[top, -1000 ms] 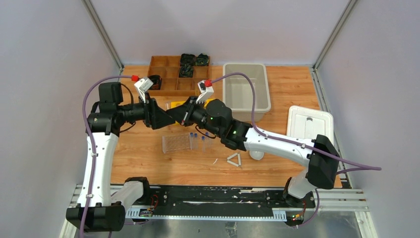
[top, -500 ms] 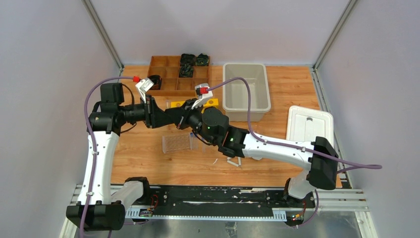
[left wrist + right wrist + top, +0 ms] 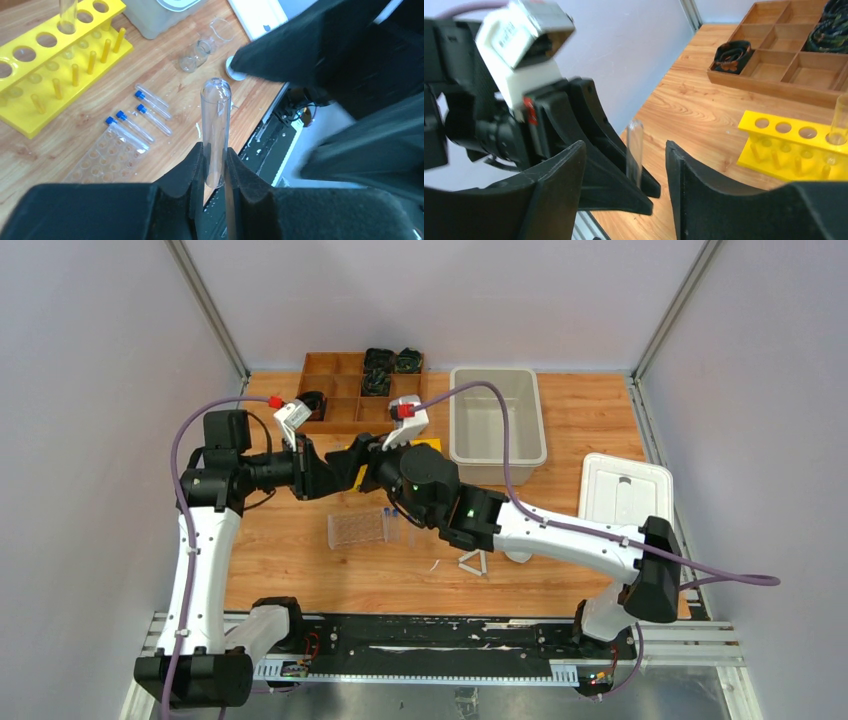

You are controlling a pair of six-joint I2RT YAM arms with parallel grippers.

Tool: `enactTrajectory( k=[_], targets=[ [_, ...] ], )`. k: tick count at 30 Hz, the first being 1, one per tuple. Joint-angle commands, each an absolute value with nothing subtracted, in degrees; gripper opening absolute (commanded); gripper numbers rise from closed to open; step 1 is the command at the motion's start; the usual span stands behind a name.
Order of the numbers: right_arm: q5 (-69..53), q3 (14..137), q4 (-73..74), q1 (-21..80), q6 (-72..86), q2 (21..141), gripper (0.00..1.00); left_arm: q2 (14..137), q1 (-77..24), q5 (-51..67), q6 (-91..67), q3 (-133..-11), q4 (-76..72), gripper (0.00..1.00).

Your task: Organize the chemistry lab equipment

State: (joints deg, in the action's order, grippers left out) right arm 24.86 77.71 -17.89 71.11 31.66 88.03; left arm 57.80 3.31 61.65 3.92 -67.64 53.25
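My left gripper point(image 3: 215, 148) is shut on the lower end of a thin clear glass tube point(image 3: 216, 110), which stands up between its fingers above the table. My right gripper point(image 3: 625, 145) stands open just short of the same tube point(image 3: 634, 145) without touching it. From above, both grippers point(image 3: 345, 468) point(image 3: 366, 462) meet over the table's left part and hide the tube. A second glass tube point(image 3: 839, 117) stands in the yellow rack point(image 3: 50, 75). Blue-capped tubes point(image 3: 145, 110) lie beside a clear well plate point(image 3: 356, 528). Two glass vessels point(image 3: 192, 56), a white dish point(image 3: 518, 553) and a white triangle point(image 3: 473, 562) rest nearby.
A grey bin point(image 3: 497, 425) stands at the back right, with a white lid point(image 3: 625, 490) to its right. The wooden divided tray point(image 3: 345, 390) with black coiled items is at the back. My right arm stretches across the table's middle.
The left gripper closed on the glass tube while the right gripper, which held it, opened. The right arm rose and turned a little.
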Motion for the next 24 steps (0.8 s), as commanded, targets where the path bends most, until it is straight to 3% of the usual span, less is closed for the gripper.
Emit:
enactTrajectory(
  k=[1,7,15,24],
  targets=[
    [24.56,90.61,-1.33,69.48,31.81,89.93,0.64,55.79,3.67,60.31,7.35,-67.41,52.56,0.14],
    [16.78,100.96,13.46,67.3,32.37,93.86,0.61,54.3,3.59,58.69,11.47,-67.68,52.47,0.14],
    [11.54,106.28,17.24,66.64,30.67,96.9,0.58,53.63,3.57,59.3,13.21,-67.78,52.49,0.13],
    [9.37,110.5,19.63,64.9,30.15,100.79,0.42,53.35,3.53,58.08,13.85,-67.83,52.54,0.13]
  ],
)
